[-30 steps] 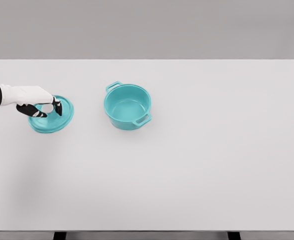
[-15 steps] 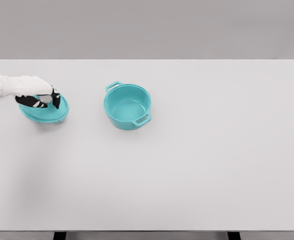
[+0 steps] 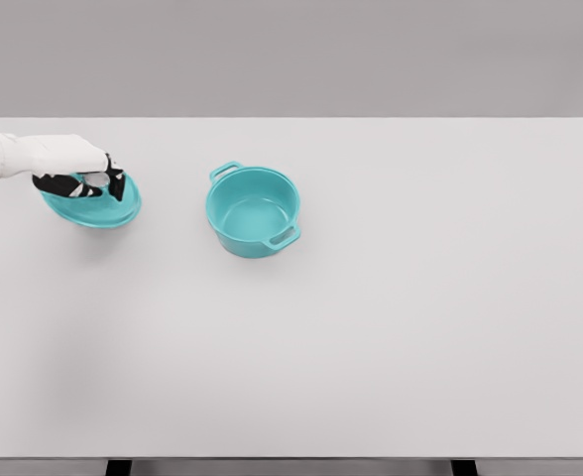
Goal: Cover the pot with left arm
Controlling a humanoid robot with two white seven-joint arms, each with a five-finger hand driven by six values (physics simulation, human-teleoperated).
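Observation:
A teal pot with two side handles stands open on the white table, a little left of the middle. Its teal lid hangs above the table at the far left, slightly tilted, with a faint shadow under it. My left hand comes in from the left edge and is shut on the lid's knob from above. The lid is well to the left of the pot and apart from it. The right arm does not show.
The table's far edge runs along the top, against a grey wall. Dark table legs show at the bottom edge.
The left hand has lifted the lid off the table and raised it; over the last half second it has also shifted slightly right. The pot has not moved.

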